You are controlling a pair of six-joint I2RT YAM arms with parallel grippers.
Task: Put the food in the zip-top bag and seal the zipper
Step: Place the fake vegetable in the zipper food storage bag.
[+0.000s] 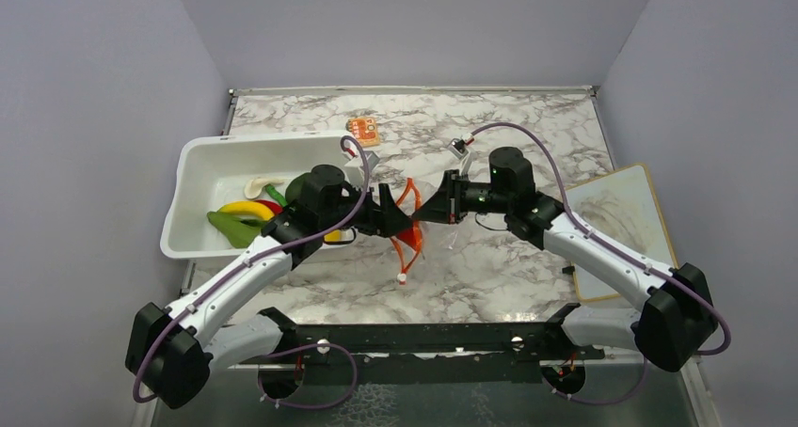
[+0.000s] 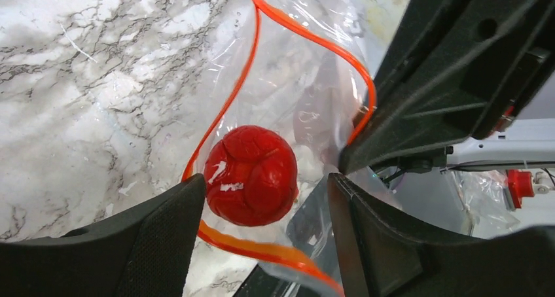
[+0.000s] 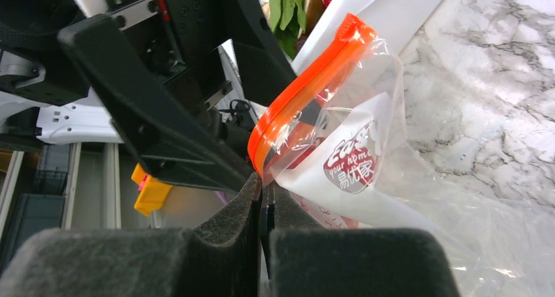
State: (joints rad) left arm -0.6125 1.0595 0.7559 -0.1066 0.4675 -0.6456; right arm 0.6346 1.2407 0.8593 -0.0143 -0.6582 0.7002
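Observation:
The clear zip-top bag hangs open between my two grippers above the marble table. Its orange-red zipper loops round the mouth, and the white tab dangles below. A round red tomato lies inside the bag mouth, touching my left gripper's left finger and apart from the right one. My left gripper is open at the mouth. My right gripper is shut on the bag's edge just below the zipper. A yellow banana and green chillies lie in the tub.
A white rectangular tub stands at the left, right behind my left arm. A small orange item lies at the back of the table. A white board lies at the right edge.

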